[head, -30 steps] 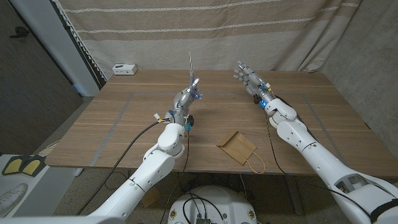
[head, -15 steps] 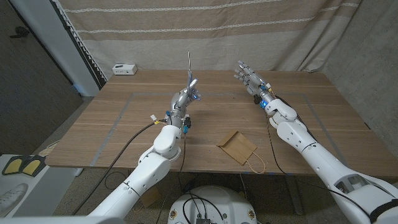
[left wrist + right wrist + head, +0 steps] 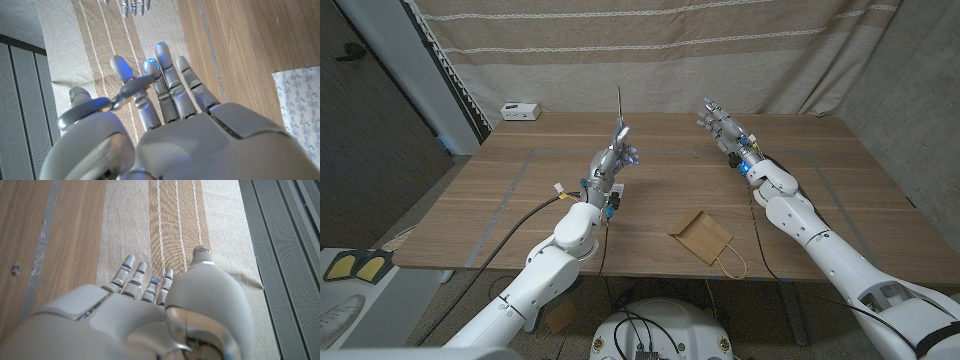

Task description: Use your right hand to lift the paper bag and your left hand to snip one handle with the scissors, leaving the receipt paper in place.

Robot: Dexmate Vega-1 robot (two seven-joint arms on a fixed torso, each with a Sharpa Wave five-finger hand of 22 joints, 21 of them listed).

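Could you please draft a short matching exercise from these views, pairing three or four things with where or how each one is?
Things:
1. paper bag
2. left hand
3. right hand
4. small white box

Places or states:
A. raised over the far right part of the table, fingers apart, holding nothing
B. lying flat near the table's front edge, handle towards the robot
C. at the table's far left corner
D. raised over the table's middle, a thin blade pointing up from it

Pairs: 1-B, 2-D, 3-A, 4-C

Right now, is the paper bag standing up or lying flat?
Lying flat: the bag rests on the table, its handle over the near edge.
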